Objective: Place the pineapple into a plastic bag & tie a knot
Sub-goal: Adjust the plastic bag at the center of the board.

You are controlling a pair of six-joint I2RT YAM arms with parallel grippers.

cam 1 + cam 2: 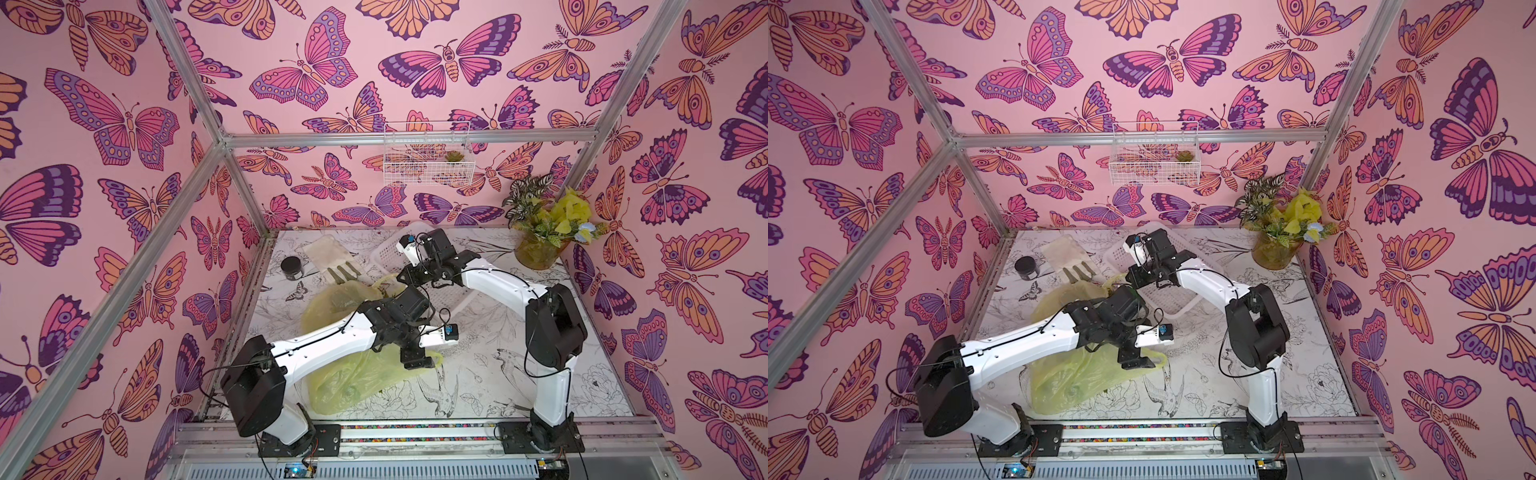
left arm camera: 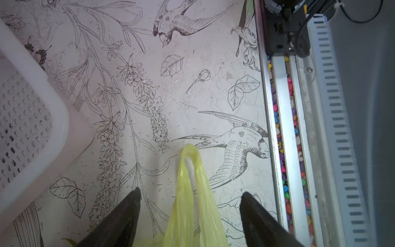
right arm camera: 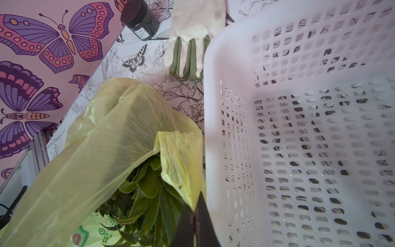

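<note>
We find the left end effector (image 2: pixel 190 191) spread wide over the bench (image 2: pixel 171 85). One handle loop (image 2: pixel 190 169) of the plastic bag (image 1: pixel 345 382) lies between its fingers, gripped by neither. The right end effector (image 3: pixel 195 210) is pinched tight on the rim of the bag's mouth. We see pineapple (image 3: pixel 147 192) crown leaves inside that mouth. The bag lies on the left arm's side of the bench, just beside the white perforated basket (image 3: pixel 299 128). A gardening glove (image 3: pixel 188 53) and a dark jar (image 3: pixel 140 18) lie beyond.

Pink butterfly-print walls (image 1: pixel 374 41) and aluminium rails (image 1: pixel 332 139) surround a tabletop (image 1: pixel 519 374) printed with birds and flowers.
</note>
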